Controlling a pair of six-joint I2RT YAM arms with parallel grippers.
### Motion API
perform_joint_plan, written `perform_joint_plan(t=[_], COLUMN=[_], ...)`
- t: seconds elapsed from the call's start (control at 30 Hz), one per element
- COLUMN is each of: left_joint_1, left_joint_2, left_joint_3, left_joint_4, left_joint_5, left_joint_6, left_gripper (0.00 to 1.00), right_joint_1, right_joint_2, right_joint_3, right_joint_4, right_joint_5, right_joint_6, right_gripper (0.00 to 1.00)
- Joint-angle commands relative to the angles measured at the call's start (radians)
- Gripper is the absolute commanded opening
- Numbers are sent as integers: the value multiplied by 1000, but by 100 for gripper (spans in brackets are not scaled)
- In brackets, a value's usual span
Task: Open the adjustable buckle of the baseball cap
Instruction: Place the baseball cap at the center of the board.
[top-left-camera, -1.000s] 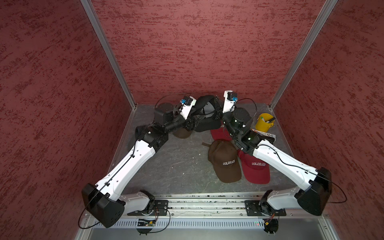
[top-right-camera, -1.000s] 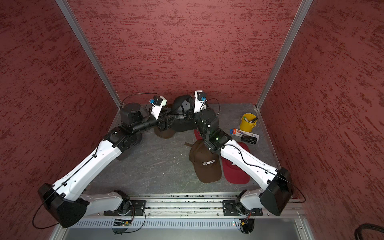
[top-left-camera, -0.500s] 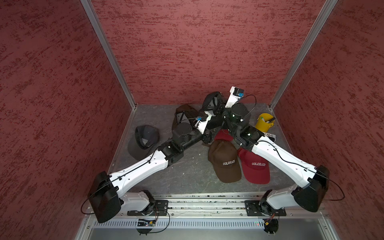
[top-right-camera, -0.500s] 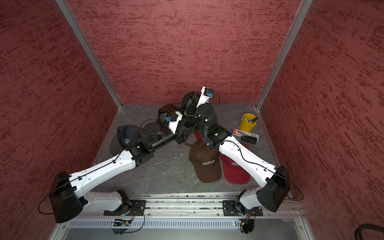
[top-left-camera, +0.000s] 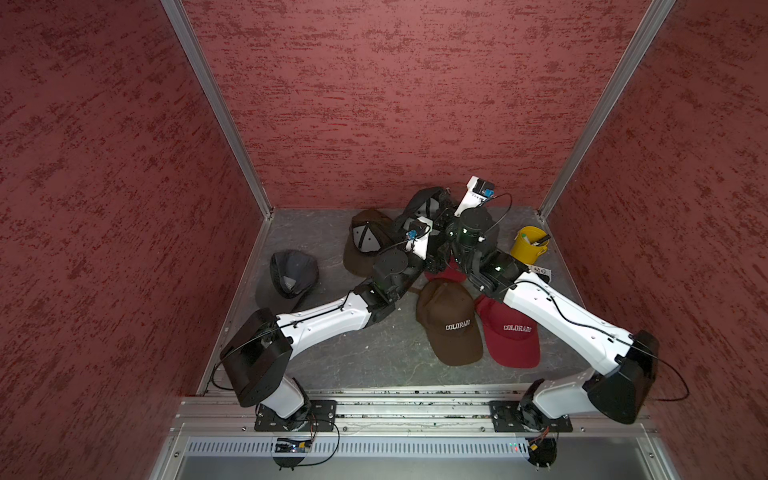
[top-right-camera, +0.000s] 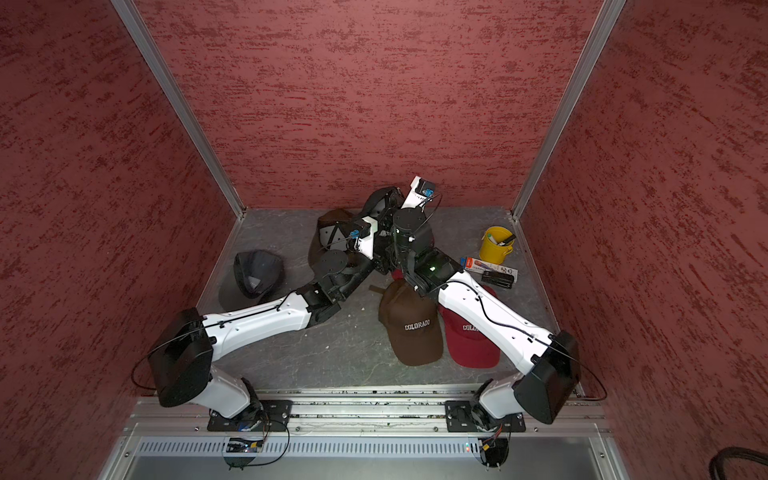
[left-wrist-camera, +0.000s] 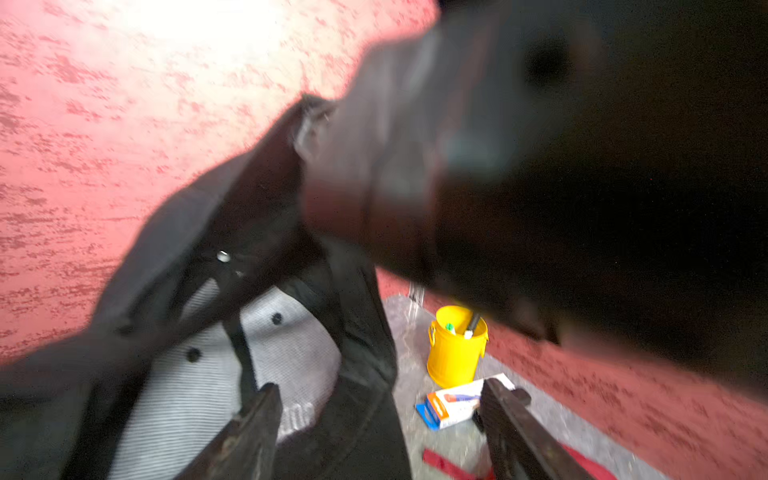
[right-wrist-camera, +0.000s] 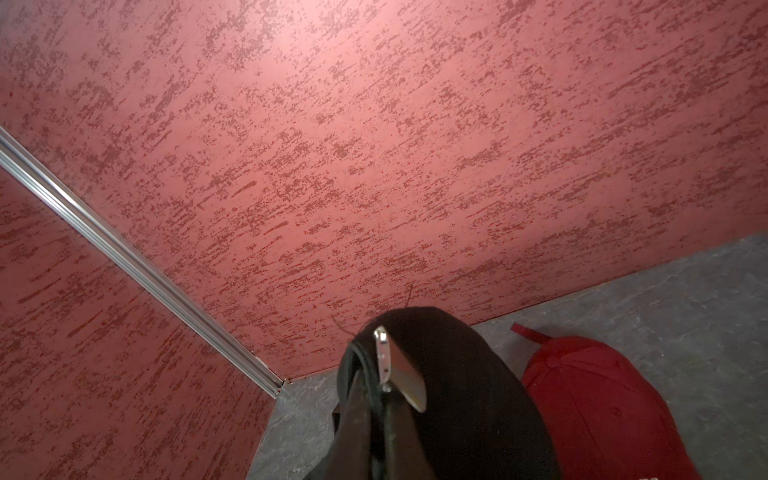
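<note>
Red mottled walls (top-left-camera: 395, 104) on three sides, grey floor (top-left-camera: 374, 357). Readable writing: white "COLORADO" on the brown cap (top-left-camera: 451, 328) and on the red cap (top-left-camera: 513, 338), which lie side by side and touching, brims toward the near edge. The box (top-right-camera: 478, 264) print is too small to read. White letters on the black cap's lining in your left wrist view are partly cut off by a finger and unreadable.

Your task item, the black cap (top-left-camera: 424, 203), is held up off the floor near the back wall, with its grey lining toward the left arm. Your right gripper (right-wrist-camera: 376, 424) is clamped on its strap, and the silver buckle (right-wrist-camera: 395, 374) sits just past the fingertips. Whether it is undone, cannot tell. Your left gripper (left-wrist-camera: 378, 424) stands wide with nothing pinched, close to the cap's opening.

Around:
- Upturned cap (top-left-camera: 365, 241) behind the left wrist.
- Dark cap (top-left-camera: 293, 272) far left.
- Second red cap (top-left-camera: 442, 274), half hidden under both wrists.
- Yellow bucket (top-left-camera: 528, 249) with markers at the right, the box just in front of it.

Both wrists crowd together and block the grip in both top views.
</note>
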Motion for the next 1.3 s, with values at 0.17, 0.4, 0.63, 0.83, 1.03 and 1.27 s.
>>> perform_joint_plan(t=[0.17,0.4,0.63,0.83,1.03,1.27], left_joint_1=[-2,-12,-23,-17,-6,20], left_joint_2=[100,39,-19,15,91,128], left_joint_3=[44,-77,-108,-93,-39,-33], left_joint_4=[40,183,172,162,176,176], left_joint_5=[-68,-36,-56,-74,-32,-18], left_joint_6=[-28,-13,30,4,-22,-101], left_gripper=[79,79,79,80,80,79], right_joint_1=[33,31,31,31,32,32], right_joint_2=[-40,-38,-22,-23,-31,-49], right_joint_3=[-2,-6,-8,-13,-25,-43], right_joint_4=[26,30,14,21,20,15], right_joint_5=[27,50,52,58,58,68], right_joint_6=[69,63,90,110,150,194], right_gripper=[0,0,0,0,0,0])
